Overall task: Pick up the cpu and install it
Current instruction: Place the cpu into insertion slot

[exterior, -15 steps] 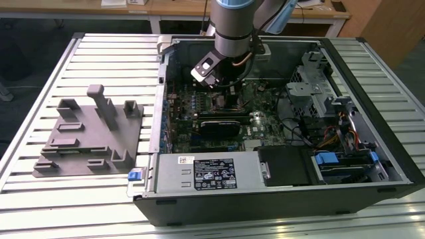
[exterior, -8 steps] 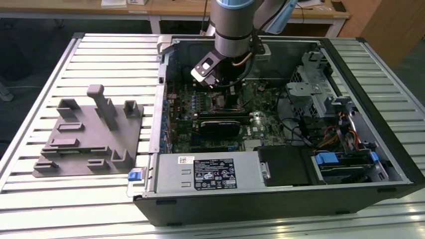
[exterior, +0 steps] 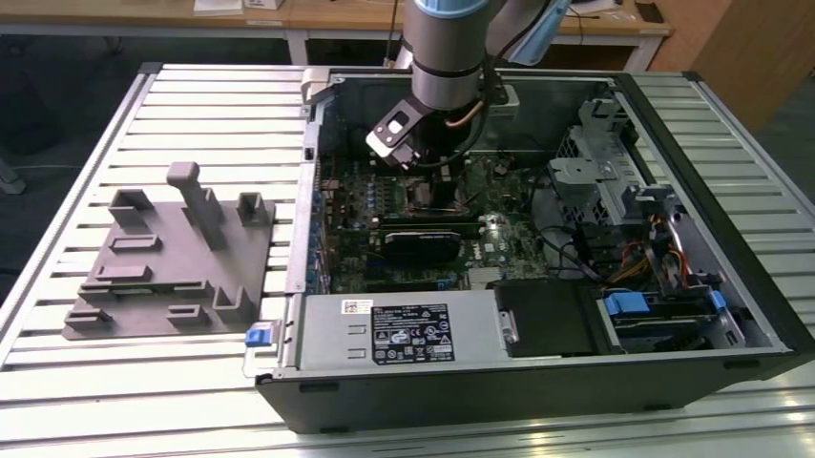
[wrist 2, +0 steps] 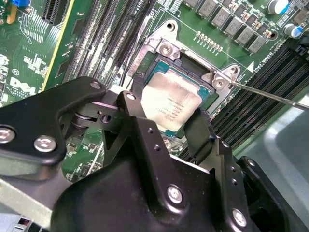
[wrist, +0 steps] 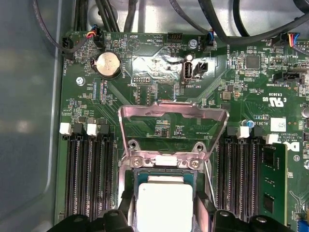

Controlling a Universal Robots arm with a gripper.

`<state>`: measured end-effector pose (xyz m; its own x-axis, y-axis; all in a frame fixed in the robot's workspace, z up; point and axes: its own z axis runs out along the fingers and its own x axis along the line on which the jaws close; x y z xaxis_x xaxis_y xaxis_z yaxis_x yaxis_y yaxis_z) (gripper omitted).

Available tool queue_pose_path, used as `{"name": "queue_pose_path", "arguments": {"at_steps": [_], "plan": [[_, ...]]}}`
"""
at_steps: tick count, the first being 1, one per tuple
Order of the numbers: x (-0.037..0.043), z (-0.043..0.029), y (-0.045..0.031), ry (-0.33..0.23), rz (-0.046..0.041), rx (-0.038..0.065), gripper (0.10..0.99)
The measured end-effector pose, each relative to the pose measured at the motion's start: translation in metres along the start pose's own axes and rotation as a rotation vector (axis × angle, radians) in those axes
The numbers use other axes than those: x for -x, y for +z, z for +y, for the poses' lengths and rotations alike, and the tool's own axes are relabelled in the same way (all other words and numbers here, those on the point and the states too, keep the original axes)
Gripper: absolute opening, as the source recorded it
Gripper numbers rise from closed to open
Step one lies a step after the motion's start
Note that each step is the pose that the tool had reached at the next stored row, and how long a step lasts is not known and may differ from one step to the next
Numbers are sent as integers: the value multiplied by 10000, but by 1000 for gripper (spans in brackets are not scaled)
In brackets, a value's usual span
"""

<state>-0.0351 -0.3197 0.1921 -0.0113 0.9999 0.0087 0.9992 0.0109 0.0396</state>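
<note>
Two gripper fingers (wrist 2: 199, 135) are open around the cpu (wrist 2: 171, 102) at its socket (wrist 2: 190, 67), twelve o'clock from the power supply (exterior: 407, 329); pins could be bent by tilt.

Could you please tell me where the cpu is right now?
In both wrist views the cpu sits between the fingers of the gripper at the open socket on the motherboard, next to the raised metal frame, with memory slots on both sides.
</note>
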Motion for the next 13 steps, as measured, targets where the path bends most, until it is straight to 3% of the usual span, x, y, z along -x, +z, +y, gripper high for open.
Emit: {"name": "queue_pose_path", "arguments": {"at_steps": [13], "plan": [[-1, 3, -78, 0, 0, 0, 616]]}}
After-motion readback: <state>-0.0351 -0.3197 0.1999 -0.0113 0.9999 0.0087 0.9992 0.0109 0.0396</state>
